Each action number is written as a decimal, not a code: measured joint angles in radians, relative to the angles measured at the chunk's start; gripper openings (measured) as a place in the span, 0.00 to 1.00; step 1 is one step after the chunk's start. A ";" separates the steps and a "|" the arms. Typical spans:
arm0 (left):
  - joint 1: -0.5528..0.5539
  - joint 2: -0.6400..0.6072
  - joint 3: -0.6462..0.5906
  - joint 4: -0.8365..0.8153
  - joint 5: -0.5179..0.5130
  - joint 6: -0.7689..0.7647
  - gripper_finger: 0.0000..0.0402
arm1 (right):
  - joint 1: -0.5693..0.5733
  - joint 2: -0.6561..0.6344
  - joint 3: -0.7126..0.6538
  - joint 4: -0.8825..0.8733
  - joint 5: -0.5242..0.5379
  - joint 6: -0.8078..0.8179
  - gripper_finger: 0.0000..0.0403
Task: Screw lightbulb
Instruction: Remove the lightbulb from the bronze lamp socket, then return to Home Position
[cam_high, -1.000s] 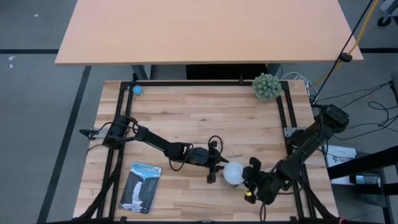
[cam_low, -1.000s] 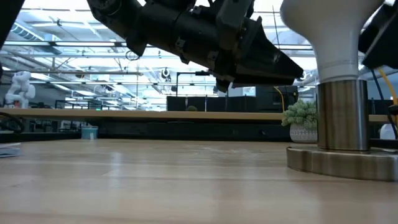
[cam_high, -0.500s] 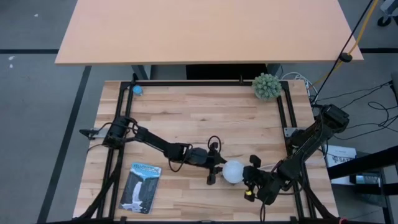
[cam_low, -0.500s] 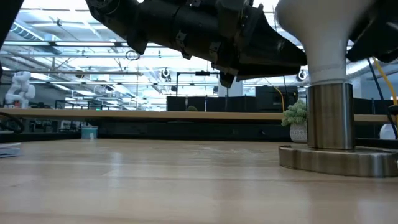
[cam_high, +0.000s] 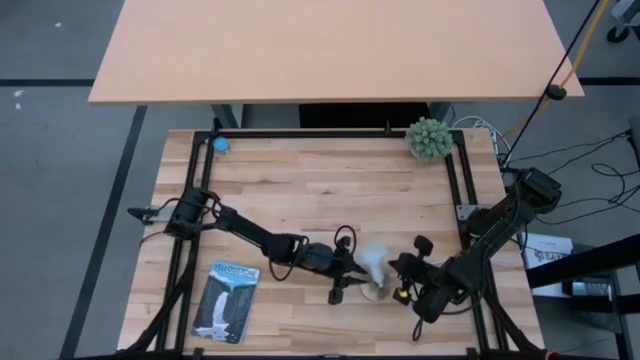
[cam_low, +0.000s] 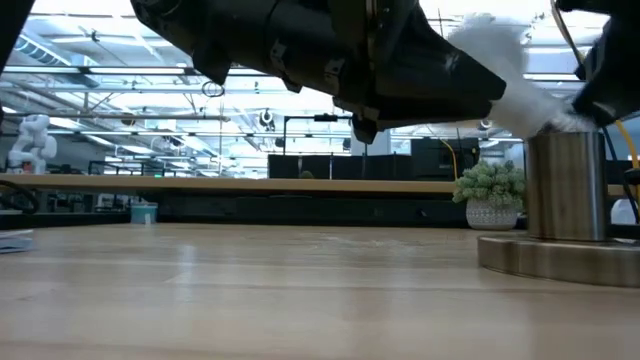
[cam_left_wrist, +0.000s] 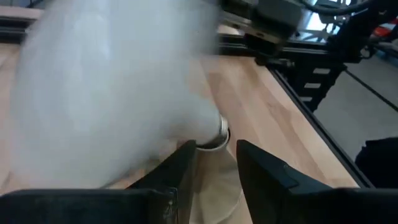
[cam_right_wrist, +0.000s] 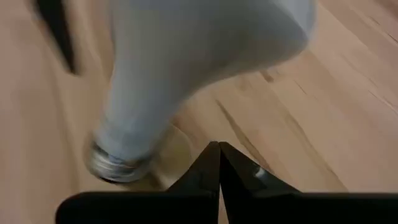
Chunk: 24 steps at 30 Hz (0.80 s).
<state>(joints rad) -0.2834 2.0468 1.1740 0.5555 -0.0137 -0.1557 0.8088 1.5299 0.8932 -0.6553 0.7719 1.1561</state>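
Your table (cam_high: 300, 190) carries a booklet (cam_high: 224, 300) near its front left, a green plant (cam_high: 428, 138) at the back right corner, and the lightbulb (cam_high: 373, 264) tilted over the metal socket base (cam_low: 562, 255) between both arms. The left tool (cam_high: 343, 275) stands part spread beside the bulb's neck, while the right tool (cam_right_wrist: 217, 163) is pressed together just beside it. Both wrist views show you the bulb's metal thread (cam_right_wrist: 111, 163) out of the socket.

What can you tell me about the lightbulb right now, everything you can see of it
The lightbulb is white and frosted, with a round globe narrowing to a pale neck that ends in a silvery metal screw cap. It is blurred and tilted, leaning toward the left gripper, its cap at the top of the metal socket on a round flat base. It sits between the two grippers near the table's front. What touches the globe cannot be told.
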 joint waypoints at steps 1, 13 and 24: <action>0.000 0.000 0.000 -0.005 -0.001 0.000 0.30 | 0.007 0.000 0.000 -0.032 -0.005 0.028 0.00; 0.022 0.000 0.000 -0.032 -0.043 0.008 0.30 | 0.082 0.000 0.000 -0.051 -0.011 0.120 0.00; 0.023 0.001 0.000 -0.115 -0.044 -0.002 0.30 | 0.090 0.000 0.000 -0.075 -0.010 0.148 0.00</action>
<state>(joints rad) -0.2599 2.0480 1.1742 0.4402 -0.0580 -0.1578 0.8992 1.5299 0.8932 -0.7300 0.7616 1.3045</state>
